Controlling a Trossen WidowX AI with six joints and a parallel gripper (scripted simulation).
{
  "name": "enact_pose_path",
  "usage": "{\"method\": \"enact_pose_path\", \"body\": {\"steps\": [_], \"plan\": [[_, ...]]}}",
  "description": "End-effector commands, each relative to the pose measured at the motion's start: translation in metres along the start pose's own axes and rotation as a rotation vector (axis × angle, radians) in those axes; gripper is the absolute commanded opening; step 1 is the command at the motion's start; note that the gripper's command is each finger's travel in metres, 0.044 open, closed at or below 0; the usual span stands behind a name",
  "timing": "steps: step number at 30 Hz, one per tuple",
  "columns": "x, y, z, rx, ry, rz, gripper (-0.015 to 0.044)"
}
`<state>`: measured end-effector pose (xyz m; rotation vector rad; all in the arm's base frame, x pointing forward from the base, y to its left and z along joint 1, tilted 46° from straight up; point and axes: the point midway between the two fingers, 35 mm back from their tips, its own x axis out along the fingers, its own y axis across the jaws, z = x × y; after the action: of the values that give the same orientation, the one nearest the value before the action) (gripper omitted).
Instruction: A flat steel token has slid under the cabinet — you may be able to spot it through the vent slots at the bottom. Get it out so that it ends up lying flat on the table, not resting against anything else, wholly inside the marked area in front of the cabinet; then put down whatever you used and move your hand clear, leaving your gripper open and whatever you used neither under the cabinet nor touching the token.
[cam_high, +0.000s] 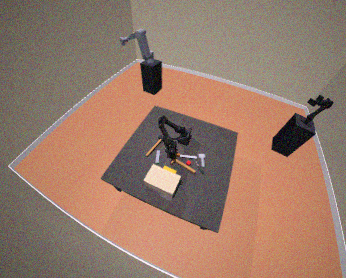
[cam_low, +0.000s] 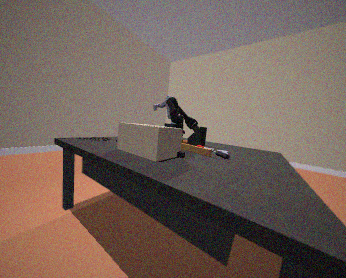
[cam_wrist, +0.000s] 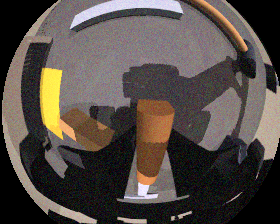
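Note:
The beige cabinet (cam_high: 162, 180) stands near the table's front edge and also shows in the exterior view (cam_low: 149, 140). A yellow marked patch (cam_high: 170, 170) lies just behind it, and appears at the left of the wrist view (cam_wrist: 49, 93). My gripper (cam_high: 172, 157) is low over the table beside that patch, shut on a brown wooden stick (cam_wrist: 151, 141) with a pale tip. The stick runs along the table to the right (cam_high: 184, 165). The steel token is not visible in any view.
A second wooden stick (cam_high: 153, 147) lies left of the arm. Small white tools (cam_high: 202, 160) (cam_high: 158, 156) and a red piece (cam_high: 189, 162) lie nearby. Two black pedestals with robot arms are on the floor.

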<state>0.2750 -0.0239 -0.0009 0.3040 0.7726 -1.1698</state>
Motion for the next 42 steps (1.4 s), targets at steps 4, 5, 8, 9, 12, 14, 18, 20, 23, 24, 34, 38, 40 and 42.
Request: {"method": "enact_pose_path", "body": {"steps": [4, 5, 8, 9, 12, 14, 18, 20, 23, 24, 34, 38, 40, 42], "plan": [[-0.018, -0.002, 0.000, 0.011, 0.007, 0.015, 0.0000], [-0.020, -0.002, -0.001, 0.011, 0.007, 0.015, 0.0000], [-0.026, -0.005, -0.001, 0.011, 0.007, 0.015, 0.0000], [-0.028, -0.005, -0.001, 0.011, 0.008, 0.015, 0.0000], [-0.034, -0.008, -0.002, 0.011, 0.008, 0.015, 0.0000], [-0.038, -0.009, -0.002, 0.011, 0.008, 0.015, 0.0000], [-0.046, -0.011, -0.002, 0.011, 0.008, 0.015, 0.0000], [-0.050, -0.010, -0.001, 0.011, 0.009, 0.015, 0.0000], [-0.056, -0.008, 0.001, 0.011, 0.009, 0.015, 0.0000], [-0.058, -0.007, 0.002, 0.011, 0.009, 0.016, 0.0000], [-0.077, 0.005, 0.013, 0.011, 0.009, 0.016, 0.0000], [-0.085, 0.007, 0.017, 0.011, 0.009, 0.016, 0.0000], [-0.089, 0.007, 0.018, 0.011, 0.009, 0.016, 0.0000], [-0.094, 0.007, 0.020, 0.011, 0.010, 0.016, 0.0000]]}}
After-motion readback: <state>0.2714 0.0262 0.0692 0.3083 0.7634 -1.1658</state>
